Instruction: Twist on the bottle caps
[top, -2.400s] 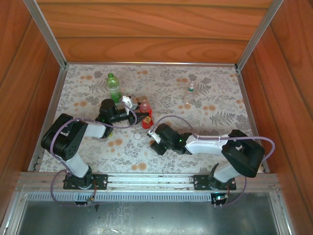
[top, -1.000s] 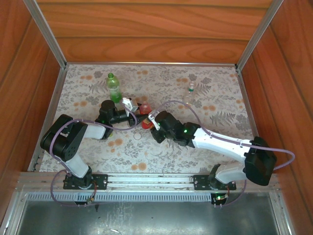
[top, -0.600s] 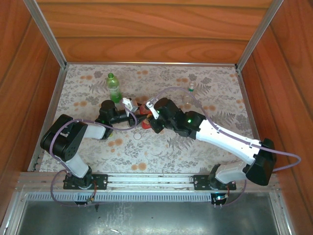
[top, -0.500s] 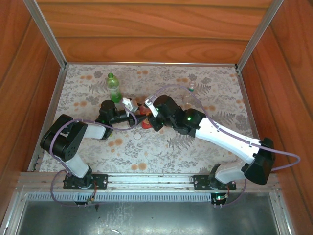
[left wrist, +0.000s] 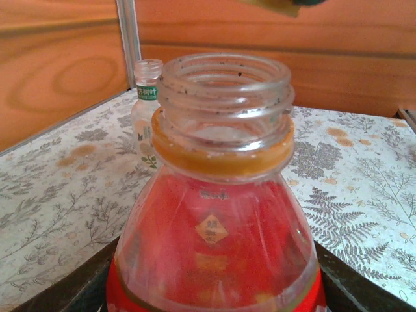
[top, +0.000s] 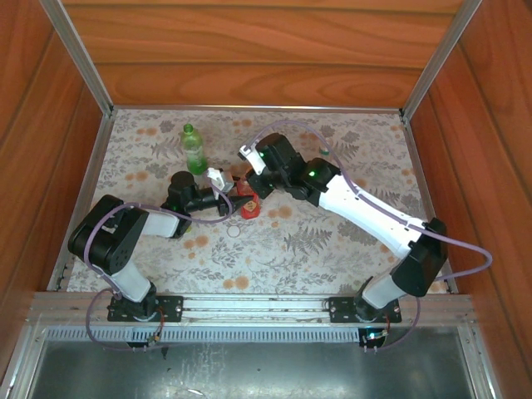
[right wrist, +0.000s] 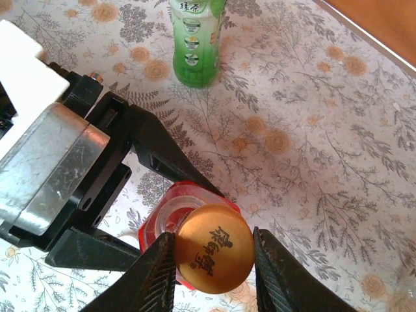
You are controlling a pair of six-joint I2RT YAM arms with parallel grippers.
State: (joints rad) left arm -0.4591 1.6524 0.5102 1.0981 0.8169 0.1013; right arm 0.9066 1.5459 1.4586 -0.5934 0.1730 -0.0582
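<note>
My right gripper [right wrist: 213,237] is clamped on the orange cap [right wrist: 214,250], one finger on each side of its rim. The cap is golden-orange, glossy, with dark printed characters on top. It hangs just above the open mouth of the red bottle [left wrist: 218,214], apart from it.

My left gripper [top: 241,202] grips that bottle high on its body, a black finger on each side. The bottle stands upright a little left of the middle of the floral cloth [top: 332,241]. Its neck is clear and threaded with dark specks inside, an orange ring sits under the threads, and the red body carries a small yellow diamond mark.

The green bottle [right wrist: 195,39] stands farther back on the left. The clear bottle [left wrist: 147,97] stands uncapped toward the far right.
</note>
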